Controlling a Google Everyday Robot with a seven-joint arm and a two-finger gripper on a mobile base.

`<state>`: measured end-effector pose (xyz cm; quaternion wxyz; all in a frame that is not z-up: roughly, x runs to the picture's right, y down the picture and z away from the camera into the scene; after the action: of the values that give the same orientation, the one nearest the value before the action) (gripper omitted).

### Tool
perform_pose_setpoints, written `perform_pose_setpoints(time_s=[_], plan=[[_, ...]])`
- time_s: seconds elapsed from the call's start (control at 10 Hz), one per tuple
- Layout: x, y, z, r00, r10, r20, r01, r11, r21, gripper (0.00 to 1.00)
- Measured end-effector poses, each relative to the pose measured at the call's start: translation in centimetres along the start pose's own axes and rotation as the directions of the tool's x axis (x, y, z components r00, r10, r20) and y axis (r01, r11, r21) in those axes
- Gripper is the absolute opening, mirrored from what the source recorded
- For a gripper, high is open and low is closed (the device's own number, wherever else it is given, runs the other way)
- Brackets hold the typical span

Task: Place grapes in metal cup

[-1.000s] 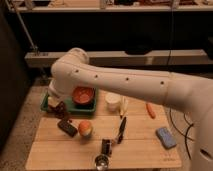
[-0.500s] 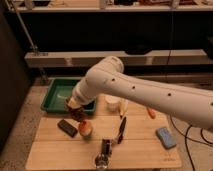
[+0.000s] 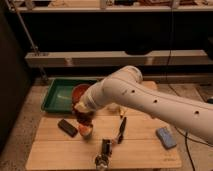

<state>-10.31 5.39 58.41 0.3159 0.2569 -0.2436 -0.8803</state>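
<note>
Near edge: metal cup [image 3: 101, 161], looks upright, with a dark object [image 3: 105, 147] just behind it. Off to the right in view, blue sponge [image 3: 165, 136]; mid-board, black utensil [image 3: 122, 130].

Next row back: orange fruit [image 3: 85, 131], with the grapes [image 3: 66, 126] just above it, hanging from my gripper.

My gripper [image 3: 82, 116] hangs right over the orange fruit, fingers pressed together, the grapes held in them.

Behind that: orange-red bowl [image 3: 80, 91], green tray [image 3: 50, 97].

I read the step as carrying the grapes to the cup. I'd keep the fingers shut, shift off the fruit and come straight down over the cup. Hold gently, since the berries are soft. Stay clear while crossing to the cup, because the fruit and that dark object sit near the path.
</note>
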Motion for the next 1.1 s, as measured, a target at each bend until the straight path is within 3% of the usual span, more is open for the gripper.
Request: perform_pose_setpoints(time_s=[0.4, 0.6, 1.1], plan=[[-1.4, -4.3, -1.3, 0.999, -0.035, 0.011, 0.035, 0.999, 0.033, 0.00], [-3.0, -5.4, -1.7, 0.999, -0.022, 0.027, 0.021, 0.999, 0.039, 0.00], [-6.8, -6.1, 0.9, 0.999, 0.030, 0.031, -0.033, 0.994, 0.100, 0.00]])
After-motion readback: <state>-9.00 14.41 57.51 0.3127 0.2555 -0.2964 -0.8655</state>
